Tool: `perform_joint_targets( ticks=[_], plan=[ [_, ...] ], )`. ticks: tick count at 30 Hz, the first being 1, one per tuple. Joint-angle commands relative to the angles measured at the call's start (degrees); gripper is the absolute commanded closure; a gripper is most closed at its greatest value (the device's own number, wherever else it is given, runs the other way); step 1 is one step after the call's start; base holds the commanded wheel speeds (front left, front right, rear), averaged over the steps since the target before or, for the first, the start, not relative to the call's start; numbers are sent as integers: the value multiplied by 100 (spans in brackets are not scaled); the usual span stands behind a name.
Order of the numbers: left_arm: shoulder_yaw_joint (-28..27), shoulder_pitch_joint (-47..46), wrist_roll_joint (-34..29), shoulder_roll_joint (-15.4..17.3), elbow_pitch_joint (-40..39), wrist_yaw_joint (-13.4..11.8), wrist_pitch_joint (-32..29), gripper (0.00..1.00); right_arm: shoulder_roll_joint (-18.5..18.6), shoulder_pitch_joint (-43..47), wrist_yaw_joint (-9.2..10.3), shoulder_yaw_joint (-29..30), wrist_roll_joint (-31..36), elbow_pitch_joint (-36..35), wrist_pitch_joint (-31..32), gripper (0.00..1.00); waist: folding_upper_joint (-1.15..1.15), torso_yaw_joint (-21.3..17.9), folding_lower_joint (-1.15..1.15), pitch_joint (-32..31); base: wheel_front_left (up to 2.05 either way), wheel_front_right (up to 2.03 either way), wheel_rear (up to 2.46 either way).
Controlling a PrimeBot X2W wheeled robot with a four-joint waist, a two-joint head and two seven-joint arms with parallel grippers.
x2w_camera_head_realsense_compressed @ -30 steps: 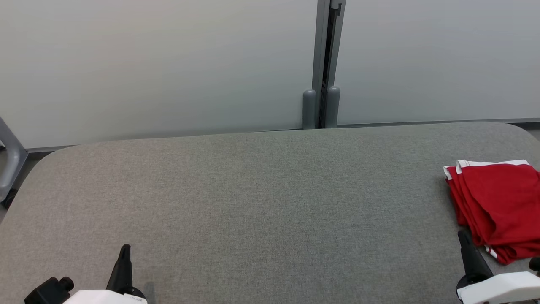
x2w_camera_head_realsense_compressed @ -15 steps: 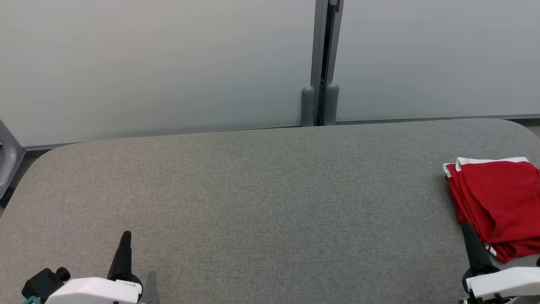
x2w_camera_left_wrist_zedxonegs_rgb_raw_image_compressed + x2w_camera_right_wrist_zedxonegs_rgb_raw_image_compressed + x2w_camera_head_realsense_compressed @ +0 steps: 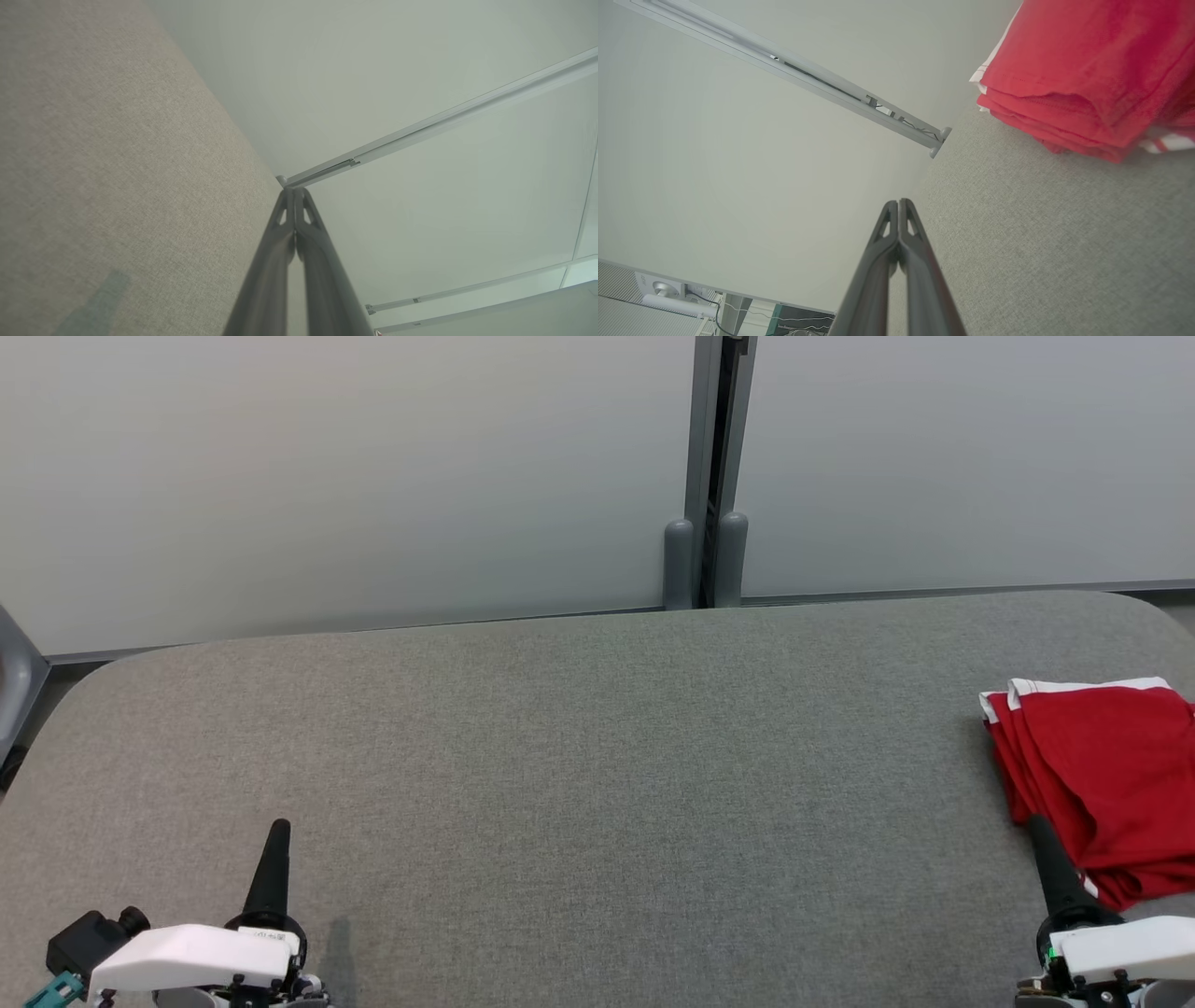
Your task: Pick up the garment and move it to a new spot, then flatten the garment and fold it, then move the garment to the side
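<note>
Left pincer (image 3: 278,831): I am holding it over the near left part of the grey padded table (image 3: 597,756), fingers pressed together, gripping nothing. Right pincer (image 3: 1036,826): I am holding it pressed together too, and empty, with its tip pointing just beside the near edge of the red garment (image 3: 1106,765). The garment is lying folded, white trim showing, at the table's right end. In the right wrist view, cloth and fingers are sitting apart.

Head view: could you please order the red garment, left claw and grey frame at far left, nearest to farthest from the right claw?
1. Red garment, beside the right claw.
2. Left claw, lower left.
3. Grey frame, far left edge.
</note>
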State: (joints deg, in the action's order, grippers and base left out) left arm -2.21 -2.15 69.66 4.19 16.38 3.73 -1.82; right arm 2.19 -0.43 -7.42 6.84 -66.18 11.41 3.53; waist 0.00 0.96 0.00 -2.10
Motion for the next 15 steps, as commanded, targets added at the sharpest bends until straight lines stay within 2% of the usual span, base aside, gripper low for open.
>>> perform_joint_targets(
  ticks=[1, 15],
  plan=[
    [-44, -194, 111, 16, -33, 51, -25, 100, 55, -105, -10, 19, -128, -53, 14, 100, 0, -1, 0, 3, 0, 0, 0],
    [-123, -408, 747, -23, 35, 152, -220, 100, 67, -200, -11, 52, -867, -21, 49, 100, 0, -25, 0, 61, 0, 0, 0]
  ],
)
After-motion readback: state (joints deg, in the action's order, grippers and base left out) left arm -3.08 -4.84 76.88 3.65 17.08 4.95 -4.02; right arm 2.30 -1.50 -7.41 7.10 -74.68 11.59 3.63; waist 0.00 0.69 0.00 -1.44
